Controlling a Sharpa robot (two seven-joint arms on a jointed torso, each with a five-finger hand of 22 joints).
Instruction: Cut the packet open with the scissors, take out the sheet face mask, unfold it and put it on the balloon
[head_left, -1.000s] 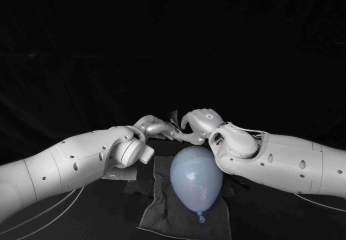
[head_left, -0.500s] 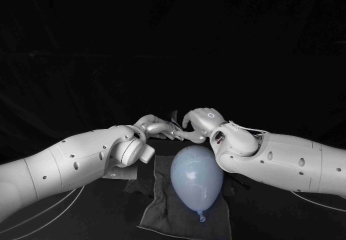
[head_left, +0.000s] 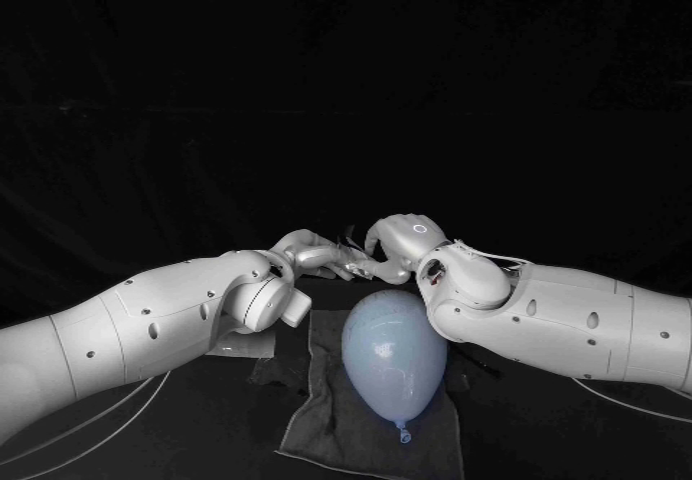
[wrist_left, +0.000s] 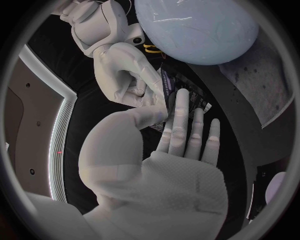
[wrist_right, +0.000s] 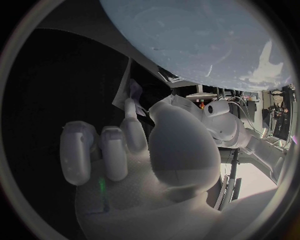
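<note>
A pale blue balloon lies on a dark grey cloth in front of me, knot toward me. Behind its far end my left hand and right hand meet above the table. Between them stands the dark printed packet, a thin sliver in the head view. My left hand pinches it between thumb and fingers. My right hand grips its other edge. In the right wrist view the packet rises past my right hand, with the balloon close beside it.
A pale flat object lies on the table under my left forearm, beside the cloth. Both forearms flank the balloon closely. Black table stretches away beyond the hands.
Both hands have shifted only slightly while still meeting at the packet. Less of the packet's edge stands up between them than a second ago. The balloon has not moved.
</note>
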